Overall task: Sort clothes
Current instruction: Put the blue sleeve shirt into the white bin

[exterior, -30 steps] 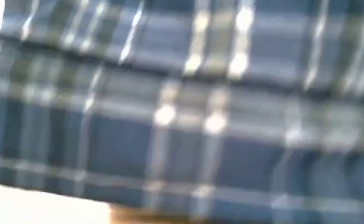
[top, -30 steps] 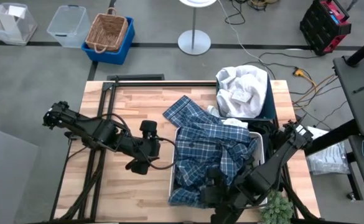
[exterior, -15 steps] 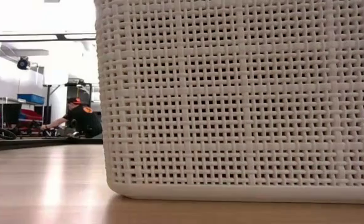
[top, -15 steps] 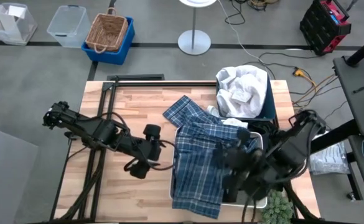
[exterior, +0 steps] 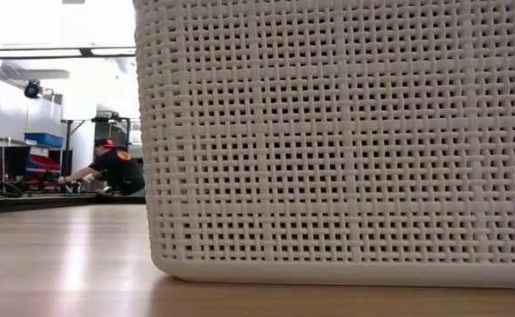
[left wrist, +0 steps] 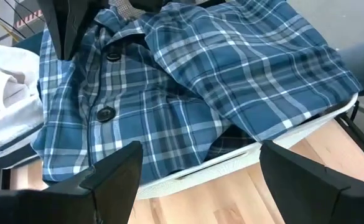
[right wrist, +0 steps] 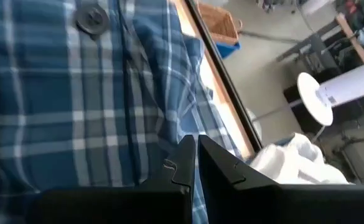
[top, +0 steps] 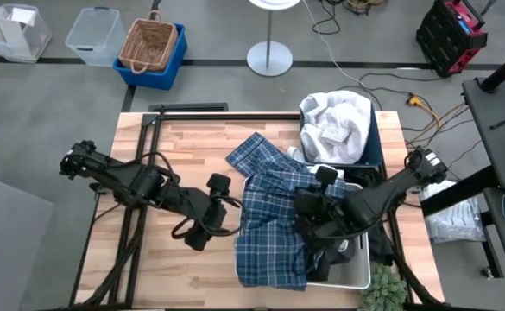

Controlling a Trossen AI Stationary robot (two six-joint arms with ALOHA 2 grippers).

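A blue-and-white plaid shirt (top: 274, 216) lies spread over the white woven bin (top: 356, 275) and hangs over the bin's left and near rim. It also shows in the left wrist view (left wrist: 188, 81) and the right wrist view (right wrist: 76, 93). White garments (top: 337, 117) fill the navy bin (top: 375, 149) at the far right. My left gripper (top: 213, 210) is open and empty at the white bin's left side, facing the shirt. My right gripper (top: 306, 206) is shut over the shirt's middle. The low view shows mostly the white bin's wall (exterior: 345, 132). My right gripper is shut just over the plaid shirt (right wrist: 138, 124), pointing toward the table's far left. I cannot tell whether its tips touch the cloth.
Bare wood (top: 166, 151) lies on the table's left half. A small green plant (top: 381, 289) stands at the near right corner. On the floor behind are a blue crate with a wicker basket (top: 151, 45) and a lamp base (top: 269, 59). A person (exterior: 107, 172) crouches far off in the room.
My right gripper has gone from the white bin's near edge toward the far edge, over the shirt. The shirt's near part, which covered the low camera, has dropped away and now hangs over the bin's left near side. My left gripper has moved a little toward the bin.
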